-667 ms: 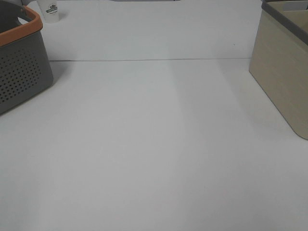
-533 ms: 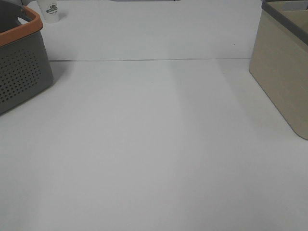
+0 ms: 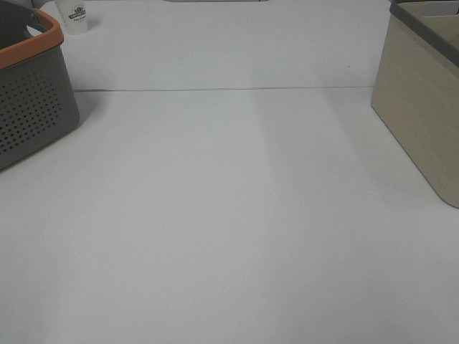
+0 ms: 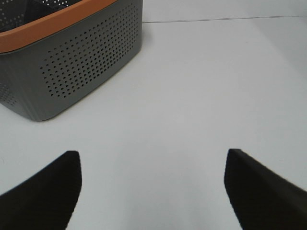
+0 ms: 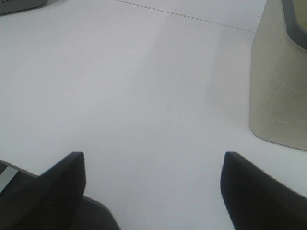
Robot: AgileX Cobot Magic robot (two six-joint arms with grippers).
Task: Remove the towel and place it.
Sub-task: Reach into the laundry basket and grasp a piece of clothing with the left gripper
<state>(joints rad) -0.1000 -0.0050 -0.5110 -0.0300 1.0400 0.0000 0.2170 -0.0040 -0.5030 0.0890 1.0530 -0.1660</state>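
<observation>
No move since a moment ago. Left tool point(image 4: 151, 157) and right tool point(image 5: 152, 157) wide open, holding nothing, over the white worktop point(image 3: 229, 215). Towel not seen; cannot tell where.

1. Setting: lab-type test bench, staged.
2. Evidence: plain white counter point(image 3: 229, 215) with a single seam across the back.
3. Evidence: grey basket point(image 3: 36, 107) and beige bin point(image 3: 419, 122) at opposite edges, printed cup point(image 3: 75, 16) behind.
</observation>
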